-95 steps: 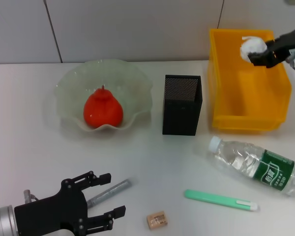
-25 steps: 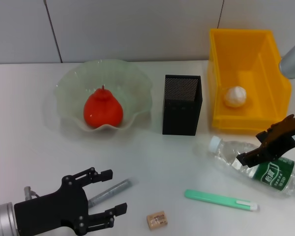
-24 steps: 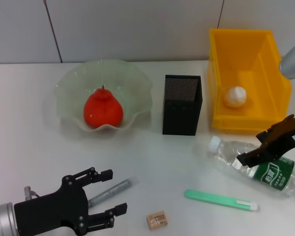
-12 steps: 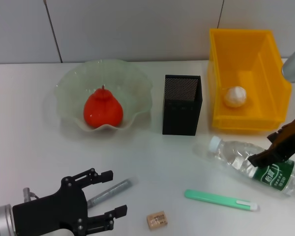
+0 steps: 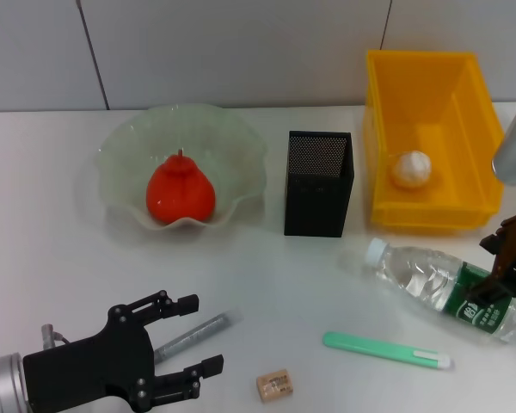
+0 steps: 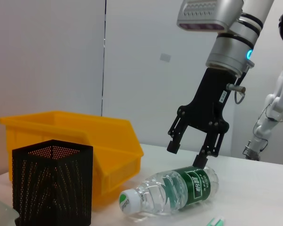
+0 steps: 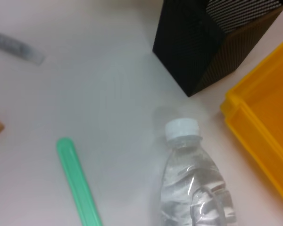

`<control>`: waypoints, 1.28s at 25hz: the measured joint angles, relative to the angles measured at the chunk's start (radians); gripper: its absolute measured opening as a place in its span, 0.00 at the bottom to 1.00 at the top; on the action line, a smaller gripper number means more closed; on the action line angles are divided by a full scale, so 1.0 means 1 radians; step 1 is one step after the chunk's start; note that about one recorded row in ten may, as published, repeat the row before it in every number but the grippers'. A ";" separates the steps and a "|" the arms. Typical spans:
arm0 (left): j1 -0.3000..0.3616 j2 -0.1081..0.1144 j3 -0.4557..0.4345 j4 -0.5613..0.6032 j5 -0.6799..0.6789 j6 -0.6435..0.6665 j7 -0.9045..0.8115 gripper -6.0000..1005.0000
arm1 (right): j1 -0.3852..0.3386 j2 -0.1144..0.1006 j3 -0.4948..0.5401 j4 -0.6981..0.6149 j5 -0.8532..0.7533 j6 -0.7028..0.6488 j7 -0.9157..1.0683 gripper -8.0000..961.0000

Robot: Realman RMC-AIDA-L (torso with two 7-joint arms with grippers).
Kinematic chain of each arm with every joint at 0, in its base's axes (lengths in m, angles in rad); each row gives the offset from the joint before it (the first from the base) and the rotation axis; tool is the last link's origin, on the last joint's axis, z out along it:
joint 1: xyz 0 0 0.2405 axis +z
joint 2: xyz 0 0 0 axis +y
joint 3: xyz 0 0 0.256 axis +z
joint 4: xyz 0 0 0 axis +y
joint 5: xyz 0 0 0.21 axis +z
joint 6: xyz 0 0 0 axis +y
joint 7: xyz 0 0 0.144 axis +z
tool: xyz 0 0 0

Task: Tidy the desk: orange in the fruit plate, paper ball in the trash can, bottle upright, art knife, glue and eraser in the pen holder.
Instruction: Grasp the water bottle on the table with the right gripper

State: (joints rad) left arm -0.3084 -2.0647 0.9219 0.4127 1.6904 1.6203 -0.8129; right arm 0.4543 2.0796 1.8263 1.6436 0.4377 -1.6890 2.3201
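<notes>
Left gripper [image 5: 185, 344]: parked low at the near left of the surface [image 5: 52, 267], jaws spread and empty, a grey glue stick [image 5: 193, 334] lying just beside it.

Orange [image 5: 180, 191]: in the fruit plate [image 5: 120, 142].

Pen holder [image 5: 318, 183]: upright at centre, nothing seen inside. Eraser [image 5: 273, 384] and green art knife [image 5: 387, 350] lie loose on the near surface.

Bottle [image 5: 430, 284]: on its side, cap toward the pen holder.

Paper ball [image 5: 411, 169]: inside the yellow trash can [image 5: 387, 129].

Right gripper [image 6: 194, 150]: poised over the bottle's labelled end, jaws open, one tip at the label.

Recommendation: straddle the body squarely across its width, close firmly, then pivot cap-up, clear of the trash can.
</notes>
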 joint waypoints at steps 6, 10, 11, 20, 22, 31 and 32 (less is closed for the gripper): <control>-0.002 -0.001 -0.003 0.000 0.000 -0.001 0.000 0.79 | -0.002 0.000 -0.003 -0.012 -0.008 0.022 -0.025 0.80; -0.003 -0.002 -0.005 0.000 0.000 -0.001 0.000 0.79 | -0.003 0.001 0.001 -0.029 -0.015 0.039 -0.022 0.80; -0.002 -0.002 -0.006 0.000 0.000 -0.001 0.000 0.79 | -0.003 0.001 0.003 -0.037 -0.015 0.039 -0.019 0.80; 0.000 -0.002 -0.008 0.000 0.000 0.000 0.000 0.79 | 0.004 0.002 0.002 -0.123 -0.017 0.089 -0.017 0.80; 0.000 -0.003 -0.007 0.000 0.000 0.000 0.000 0.79 | 0.003 0.003 -0.008 -0.160 -0.015 0.119 -0.017 0.80; 0.009 -0.003 -0.007 -0.001 0.000 0.008 0.009 0.78 | -0.001 0.007 -0.030 -0.217 -0.009 0.171 -0.017 0.80; 0.010 -0.003 -0.007 -0.001 0.000 0.010 0.009 0.78 | -0.001 0.008 -0.046 -0.231 -0.009 0.188 -0.011 0.80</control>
State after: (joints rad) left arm -0.2985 -2.0678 0.9146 0.4118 1.6904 1.6306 -0.8039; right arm 0.4531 2.0875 1.7803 1.4125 0.4286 -1.5013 2.3094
